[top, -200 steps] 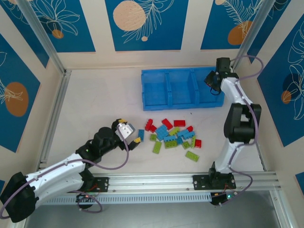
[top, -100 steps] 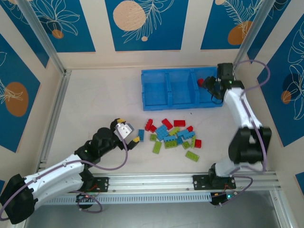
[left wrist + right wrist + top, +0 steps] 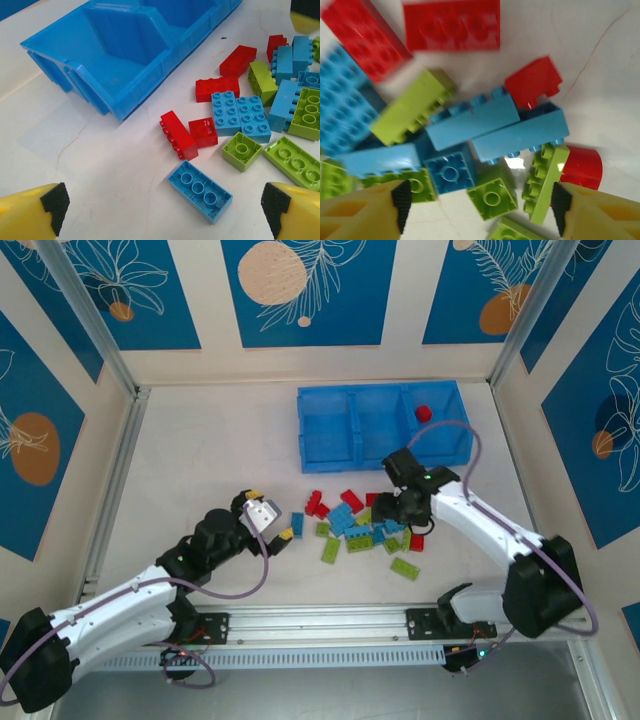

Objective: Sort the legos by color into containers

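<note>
The blue tray (image 3: 330, 435) of three containers stands at the back of the table, with one red brick (image 3: 423, 412) in its right compartment. The other legos (image 3: 362, 525), in red, light blue and lime green, lie heaped in front of it. My right gripper (image 3: 396, 508) hovers open over the heap's right part; a small green brick (image 3: 493, 198) lies below its yellow fingers (image 3: 380, 210). My left gripper (image 3: 272, 517) stands open at the heap's left edge. An upturned blue brick (image 3: 200, 190) lies ahead of it, next to two red bricks (image 3: 178, 135), with the tray (image 3: 120, 65) behind.
A lone green brick (image 3: 405, 568) lies nearest the front rail (image 3: 330, 623). An aluminium frame post (image 3: 115, 485) runs along the left side, and patterned walls close in the back and both sides. Bare table lies left of the tray.
My right arm has swung from the tray's right compartment down to the heap, leaving the red brick in the tray, and its jaws have widened. The left arm has barely moved.
</note>
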Robot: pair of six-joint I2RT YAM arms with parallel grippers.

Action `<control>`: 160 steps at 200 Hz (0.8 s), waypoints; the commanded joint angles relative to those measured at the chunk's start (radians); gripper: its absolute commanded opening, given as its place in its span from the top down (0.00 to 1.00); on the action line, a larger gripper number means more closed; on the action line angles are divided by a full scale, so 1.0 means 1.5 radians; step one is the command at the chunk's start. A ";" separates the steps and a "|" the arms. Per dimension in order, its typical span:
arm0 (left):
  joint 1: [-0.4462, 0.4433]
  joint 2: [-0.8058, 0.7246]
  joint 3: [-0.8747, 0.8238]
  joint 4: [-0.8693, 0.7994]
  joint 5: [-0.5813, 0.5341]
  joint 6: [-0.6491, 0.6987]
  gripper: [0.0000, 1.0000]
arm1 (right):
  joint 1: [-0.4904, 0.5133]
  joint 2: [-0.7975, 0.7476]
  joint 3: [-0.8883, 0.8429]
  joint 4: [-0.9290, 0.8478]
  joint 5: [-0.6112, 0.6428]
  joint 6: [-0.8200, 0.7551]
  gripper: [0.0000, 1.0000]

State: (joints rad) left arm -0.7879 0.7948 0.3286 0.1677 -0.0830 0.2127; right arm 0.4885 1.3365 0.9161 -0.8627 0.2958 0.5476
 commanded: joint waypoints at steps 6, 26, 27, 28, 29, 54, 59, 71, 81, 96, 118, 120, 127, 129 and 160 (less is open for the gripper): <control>-0.004 0.000 0.009 -0.002 -0.001 0.004 0.00 | 0.005 0.052 0.035 -0.037 0.049 -0.050 0.14; -0.004 0.001 0.009 -0.004 -0.007 0.007 0.00 | -0.014 0.088 0.035 -0.019 0.046 -0.068 0.08; -0.004 0.001 0.009 -0.004 -0.007 0.007 0.00 | -0.016 0.089 0.035 -0.019 0.044 -0.069 0.08; -0.003 0.001 0.009 -0.004 -0.007 0.007 0.00 | -0.017 0.091 0.035 -0.018 0.042 -0.070 0.08; -0.004 0.001 0.009 -0.005 -0.007 0.007 0.00 | -0.019 0.093 0.034 -0.016 0.040 -0.071 0.09; -0.004 0.003 0.010 -0.008 -0.010 0.006 0.00 | -0.039 0.129 0.031 0.004 0.016 -0.090 0.13; -0.004 0.002 0.010 -0.009 -0.010 0.006 0.00 | -0.039 0.135 0.033 0.006 0.015 -0.093 0.13; -0.004 0.002 0.010 -0.008 -0.009 0.006 0.00 | -0.040 0.146 0.033 0.011 0.015 -0.098 0.14; -0.004 0.001 0.010 -0.008 -0.009 0.005 0.00 | -0.043 0.151 0.030 0.019 0.013 -0.104 0.14; -0.004 -0.001 0.011 -0.010 -0.008 0.005 0.00 | -0.051 0.153 0.021 0.037 0.001 -0.111 0.14; -0.004 -0.001 0.010 -0.010 -0.010 0.004 0.00 | -0.060 0.156 0.010 0.052 -0.031 -0.107 0.22; -0.003 -0.001 0.010 -0.010 -0.011 0.005 0.00 | -0.061 0.157 0.009 0.052 -0.032 -0.106 0.24; -0.003 0.000 0.010 -0.010 -0.011 0.005 0.00 | -0.062 0.160 0.006 0.055 -0.036 -0.100 0.28; -0.004 0.000 0.010 -0.010 -0.010 0.005 0.00 | -0.062 0.161 0.005 0.055 -0.037 -0.098 0.29; -0.004 0.002 0.010 -0.006 -0.011 0.004 0.00 | -0.061 0.144 -0.016 0.064 -0.052 -0.077 0.35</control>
State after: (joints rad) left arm -0.7879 0.7952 0.3286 0.1551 -0.0849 0.2127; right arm 0.4004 1.5478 0.9398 -0.7799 0.2565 0.4026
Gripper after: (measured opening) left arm 0.998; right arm 0.677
